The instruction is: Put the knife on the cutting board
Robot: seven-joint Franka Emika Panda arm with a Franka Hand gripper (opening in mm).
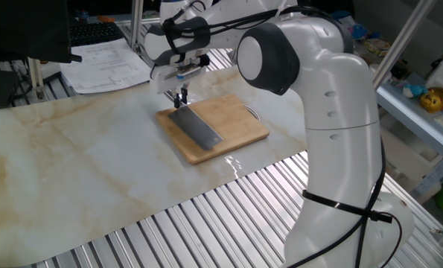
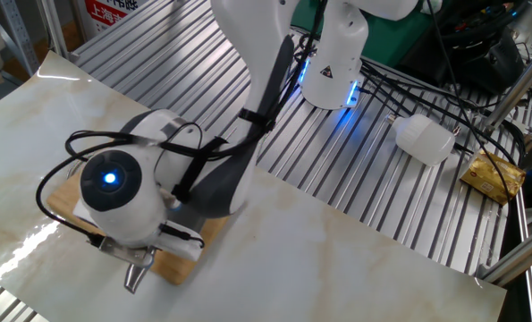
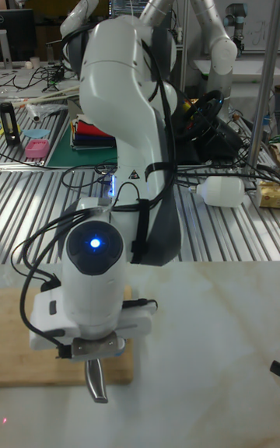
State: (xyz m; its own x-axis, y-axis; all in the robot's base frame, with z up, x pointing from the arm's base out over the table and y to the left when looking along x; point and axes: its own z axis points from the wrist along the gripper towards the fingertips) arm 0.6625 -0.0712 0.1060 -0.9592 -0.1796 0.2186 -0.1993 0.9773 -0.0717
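Observation:
In one fixed view my gripper is shut on the short silver handle of the knife. Its dark grey blade stretches toward the near right, low over the left half of the light-brown cutting board. I cannot tell whether the blade touches the wood. In the other fixed view my wrist hides the blade; only the knife's silver handle pokes out below it, above the near corner of the cutting board. The tall fixed view shows the same knife handle end in front of the cutting board.
The board's metal loop points right. Papers lie at the far left. My arm's base stands at the right edge of the marble sheet. A white light bulb and a yellow packet lie on the slatted metal.

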